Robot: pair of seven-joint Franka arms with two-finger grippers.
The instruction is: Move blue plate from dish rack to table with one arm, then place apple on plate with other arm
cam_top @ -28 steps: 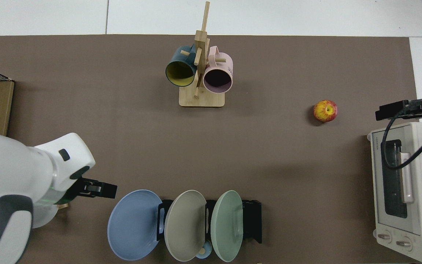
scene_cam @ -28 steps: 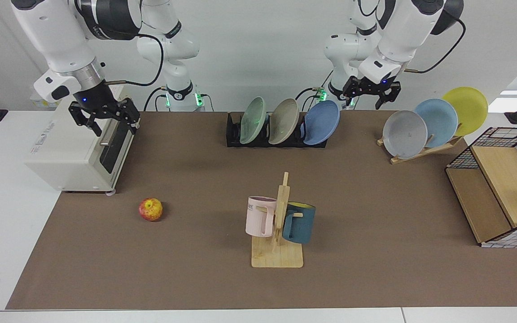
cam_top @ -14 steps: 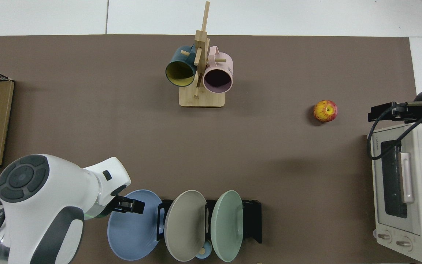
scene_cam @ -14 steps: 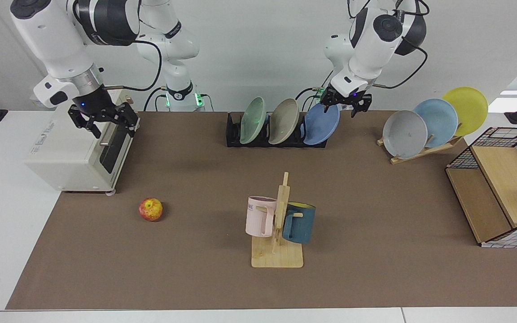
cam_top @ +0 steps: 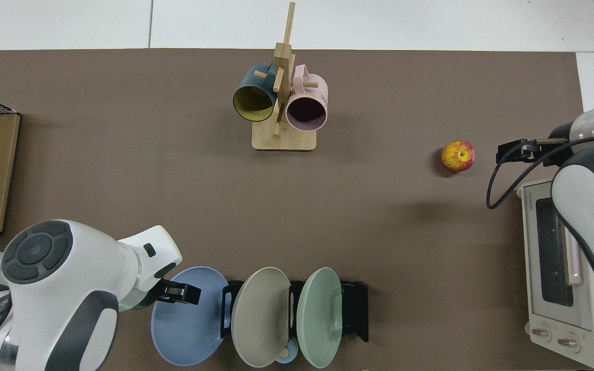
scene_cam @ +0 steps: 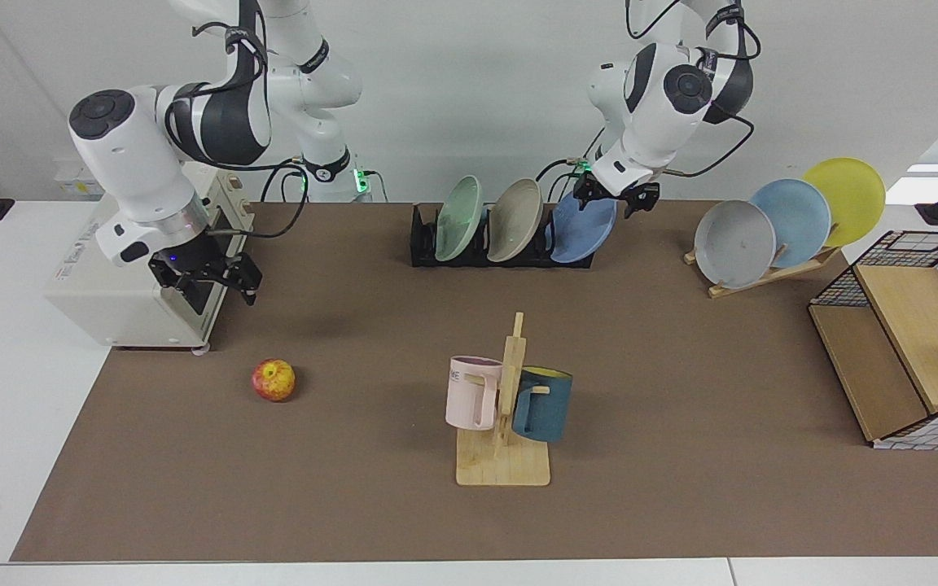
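The black dish rack (scene_cam: 501, 244) stands at the back of the brown table (scene_cam: 681, 391), and I will tell where things are from it; three plates lean in its slots, a green plate (scene_cam: 459, 217), a tan plate (scene_cam: 515, 220) and the blue plate (scene_cam: 583, 228); the blue plate sits at the end of the rack nearest the wooden plate stand (scene_cam: 770, 273).

The left gripper (scene_cam: 617, 194) is right at the top edge of the blue plate; its fingers are spread wide, one on each side of the rim, and I cannot tell if they touch it; from above the same gripper (cam_top: 181, 293) shows over the upper part of the plate.

The apple (scene_cam: 273, 380) lies on the table well in front of the rack, off toward the white toaster oven (scene_cam: 143, 268); nothing touches it.

The right gripper (scene_cam: 207, 281) hangs in front of the oven door, above the table and a bit to the side of the apple; its fingers are apart and hold nothing; from above it (cam_top: 513, 153) is near the apple but not touching.

A wooden mug tree (scene_cam: 506, 407) with a pink mug (scene_cam: 473, 392) and a dark blue mug (scene_cam: 542, 403) stands in front of the rack, farther from me.
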